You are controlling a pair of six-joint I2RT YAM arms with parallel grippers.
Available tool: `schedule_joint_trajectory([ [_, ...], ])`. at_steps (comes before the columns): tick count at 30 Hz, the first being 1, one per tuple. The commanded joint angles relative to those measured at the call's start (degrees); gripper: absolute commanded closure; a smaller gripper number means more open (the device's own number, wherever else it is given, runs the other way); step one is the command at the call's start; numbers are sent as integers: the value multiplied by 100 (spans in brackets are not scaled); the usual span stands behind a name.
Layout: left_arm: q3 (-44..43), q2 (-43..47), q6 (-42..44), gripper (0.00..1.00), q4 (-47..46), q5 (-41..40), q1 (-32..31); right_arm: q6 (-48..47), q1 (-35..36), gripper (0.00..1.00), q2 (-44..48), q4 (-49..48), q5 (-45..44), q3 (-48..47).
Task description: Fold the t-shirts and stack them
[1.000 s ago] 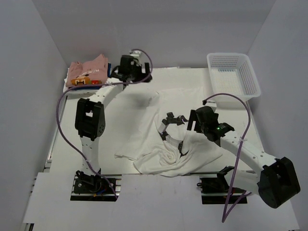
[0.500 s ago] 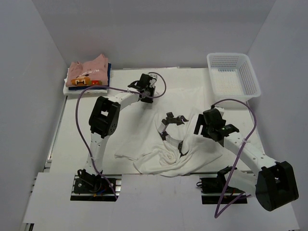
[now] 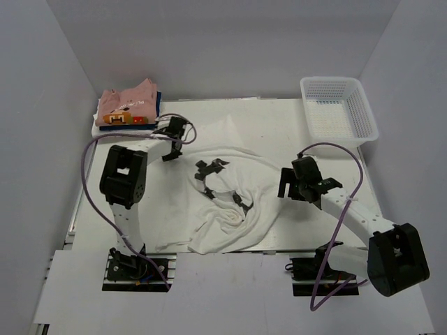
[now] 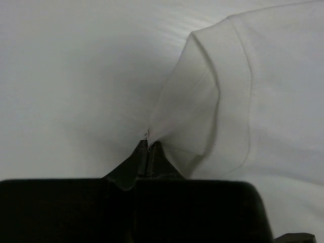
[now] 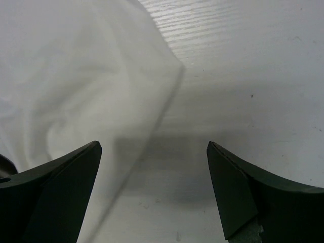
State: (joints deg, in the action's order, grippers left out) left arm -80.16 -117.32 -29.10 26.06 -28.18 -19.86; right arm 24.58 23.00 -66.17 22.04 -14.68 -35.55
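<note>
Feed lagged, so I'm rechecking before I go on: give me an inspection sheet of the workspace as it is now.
Surface: table, white, shirt spread over its middle.
Job's things: white shirt crumpled at centre, black print showing; folded stack in the far left corner, pink on top.
Clutter: basket in the far right corner, apart from the shirt.
Grippers: left gripper shut on a hemmed edge of the shirt; right gripper open over the shirt's right edge, holding nothing.
Cables: purple cables loop off both arms, not on the shirt.
Surroundings: grey walls on three sides.
</note>
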Motion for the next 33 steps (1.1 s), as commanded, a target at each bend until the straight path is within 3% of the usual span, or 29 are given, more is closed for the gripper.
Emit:
schedule_joint_trajectory([
  [1,667,534,-623,100,654,-469,474,-260,46,10,-71,-472,176,-294],
  [12,1038,1158,45,100,-101,304,421,-77,46,10,-826,-1587,1896,-40],
  [18,1213,1263,107,100,-154,445,421,-23,169,10,-1047,-1764,2223,-110],
  [25,1081,1186,405,100,-629,1043,421,187,187,23,-1581,-2125,2330,-65],
  [26,1012,1185,405,100,-629,1121,421,188,178,26,-1774,-2282,2320,-118],
  [29,1011,1185,405,100,-629,1210,421,188,187,53,-2109,-2275,2259,-434],
  [30,1011,1263,405,100,-629,1210,421,170,178,76,-2145,-2257,2137,-496],
  [31,959,1325,405,100,-629,1149,421,170,187,88,-2163,-2240,2049,-662],
  [32,958,1395,405,100,-577,1079,421,109,187,99,-2128,-2213,1822,-725],
  [33,958,1587,405,100,-576,1026,421,82,178,100,-2067,-1926,1532,-908],
])
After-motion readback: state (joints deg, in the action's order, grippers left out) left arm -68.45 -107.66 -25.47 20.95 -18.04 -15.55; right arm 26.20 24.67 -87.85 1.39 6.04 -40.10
